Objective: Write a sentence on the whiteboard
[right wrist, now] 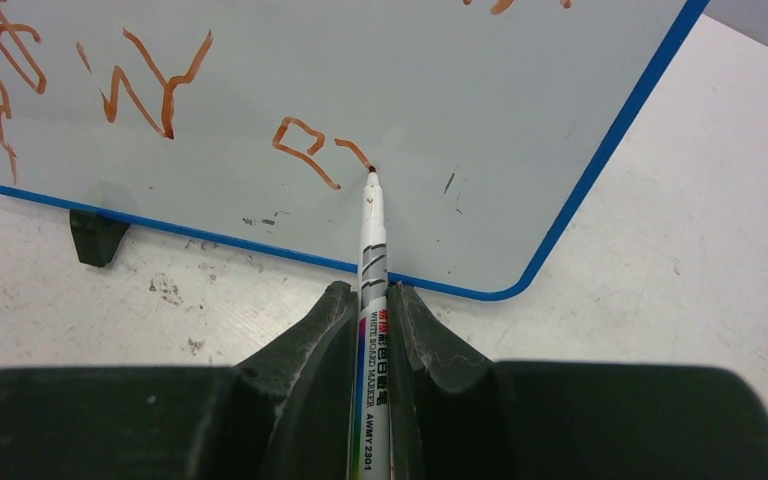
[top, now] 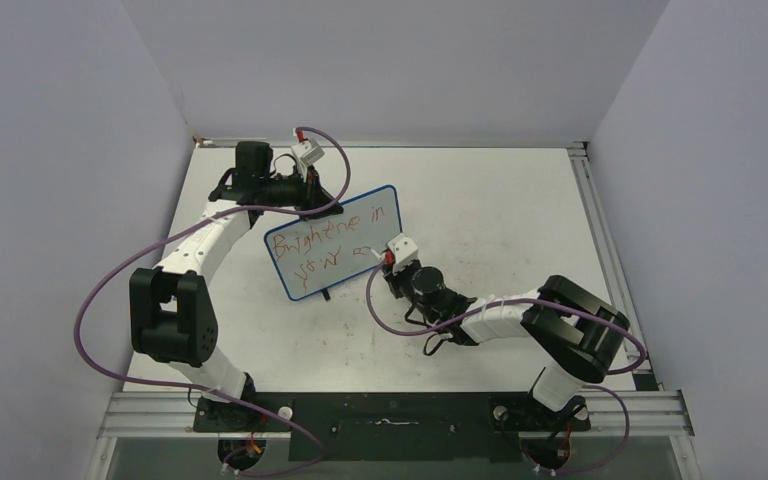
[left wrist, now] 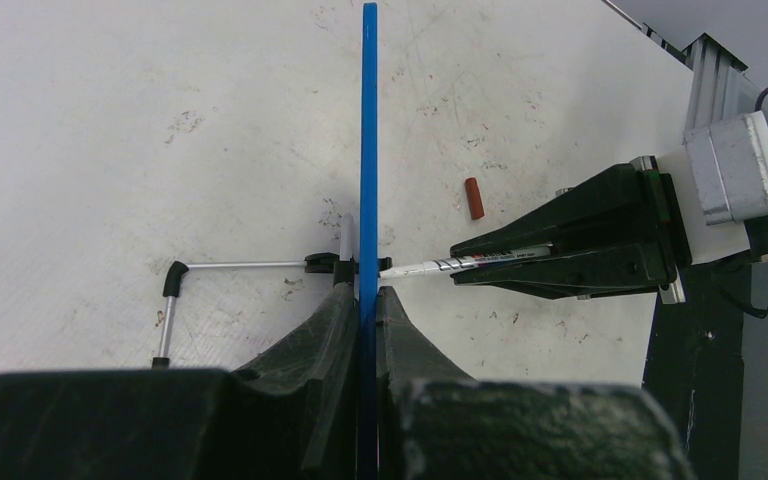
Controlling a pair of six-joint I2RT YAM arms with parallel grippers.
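The whiteboard (top: 350, 268), white with a thin blue frame, stands tilted on black feet at mid table. The sentence (top: 332, 232) is red lettering in two lines, roughly "Brightene in / your" plus a newer letter. My left gripper (top: 312, 195) is shut on the board's top left edge; in the left wrist view the blue edge (left wrist: 369, 120) runs between its fingers (left wrist: 368, 292). My right gripper (right wrist: 370, 295) is shut on a white marker (right wrist: 372, 260). The marker's tip touches the board (right wrist: 460, 120) at the end of the second line (right wrist: 310, 150).
A small red marker cap (left wrist: 474, 198) lies on the table in front of the board. The board's black foot (right wrist: 95, 238) and wire stand (left wrist: 240, 265) rest on the smudged white tabletop (left wrist: 110, 150). Walls enclose the table at the left, back and right.
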